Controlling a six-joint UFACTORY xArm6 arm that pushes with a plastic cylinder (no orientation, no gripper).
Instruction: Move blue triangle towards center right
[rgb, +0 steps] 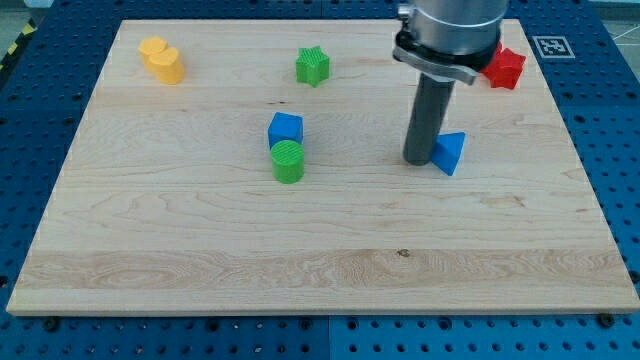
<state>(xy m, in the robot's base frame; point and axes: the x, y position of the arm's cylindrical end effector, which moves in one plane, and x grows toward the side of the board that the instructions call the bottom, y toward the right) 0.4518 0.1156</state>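
**Rod tip resting against the blue triangle on a wooden desk**

A pale wooden desk fills most of the view, sitting on a blue perforated base. A dark upright rod comes down from a grey and black arm housing at the view's top, right of centre. There is no gripper on this arm, so nothing opens, closes or holds anything; the rod simply ends in my tip, which meets the desk a little right of the middle.

The blue triangle lies just to the view's right of my tip, touching it or very nearly so. It sits right of centre, roughly halfway between the view's top and bottom edges of the desk, and well in from the right edge.

A red block sits near the desk's top right corner, partly hidden behind the arm housing; its shape is hard to make out.

Left of centre, a blue cube and a green cylinder stand together, the cylinder just below the cube and touching it. Both are well apart from my tip.

A green star rests near the top edge, around the middle. Two yellow blocks sit together near the top left corner.
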